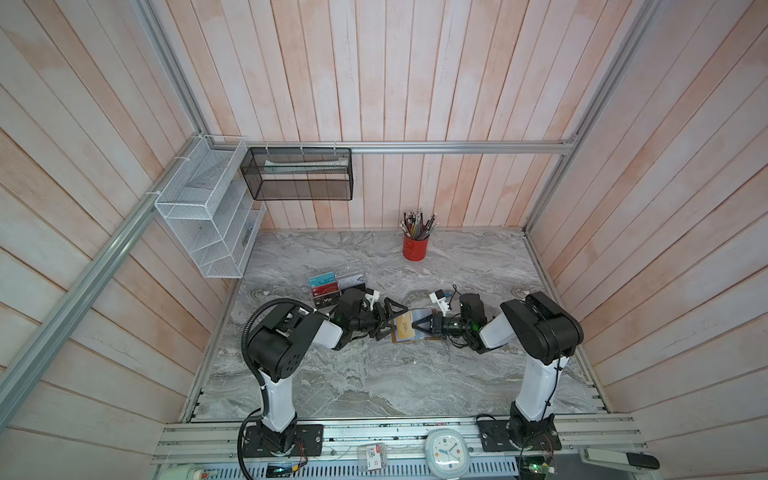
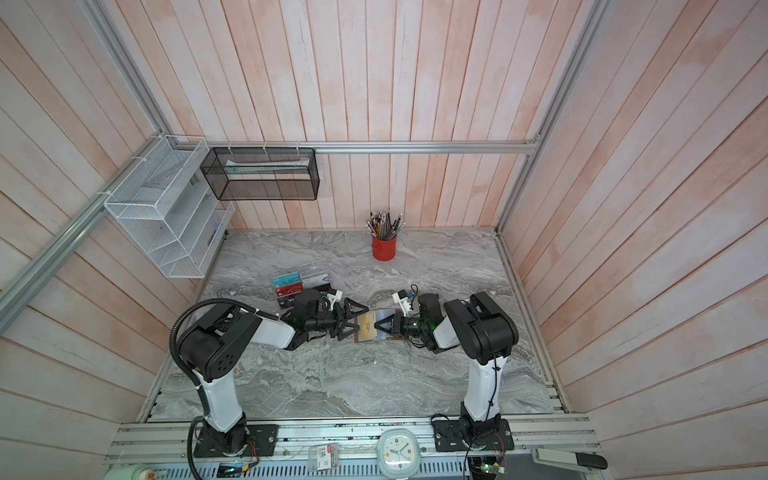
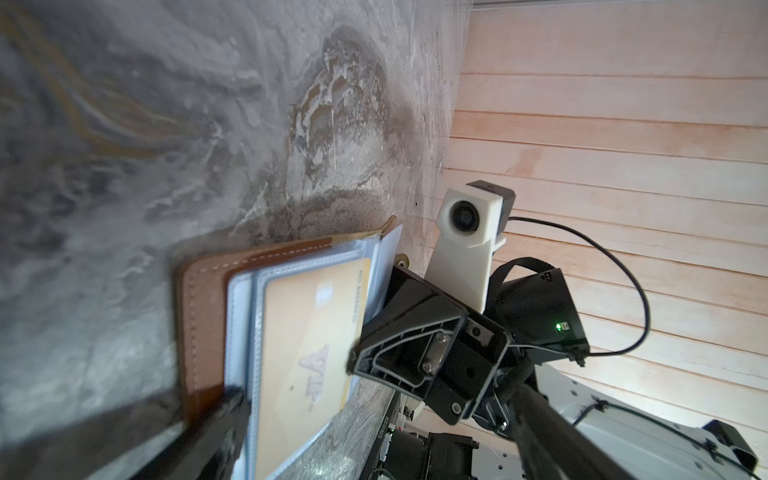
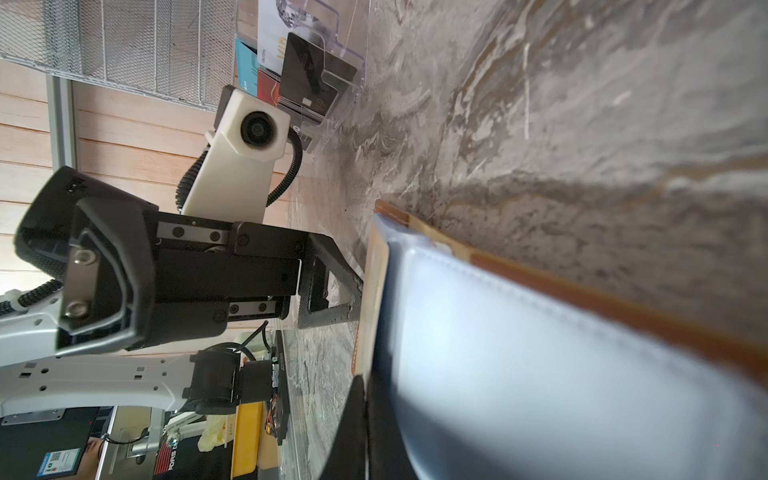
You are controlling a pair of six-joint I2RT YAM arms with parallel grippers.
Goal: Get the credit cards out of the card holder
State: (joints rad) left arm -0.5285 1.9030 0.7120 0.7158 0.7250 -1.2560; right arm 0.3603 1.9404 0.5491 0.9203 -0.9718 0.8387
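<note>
The tan leather card holder [image 3: 203, 324] is lying open on the grey marbled tabletop [image 1: 374, 374], with the gold-yellow plastic card [image 3: 307, 332] sitting in its clear sleeve [image 3: 243, 316]. The right gripper [image 3: 352, 362] is pressing shut at that card's edge, while the left gripper [image 1: 392, 323] is gaping wide beside the holder. By my judgement, no card is out yet.

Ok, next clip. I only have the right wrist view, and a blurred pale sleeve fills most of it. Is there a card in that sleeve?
Observer: No. The left wrist view shows a gold card in the sleeve on the other side of the open card holder.
Operator: I see only a dark finger at the frame's edge. Is the right gripper closed?
Observer: The right gripper is shut, with its tips at that card's edge. I cannot tell whether they pinch the card or the sleeve.
Operator: Is anything on the table besides the acrylic rack?
Observer: In both top views a red cup of pencils stands well behind the holder.
</note>
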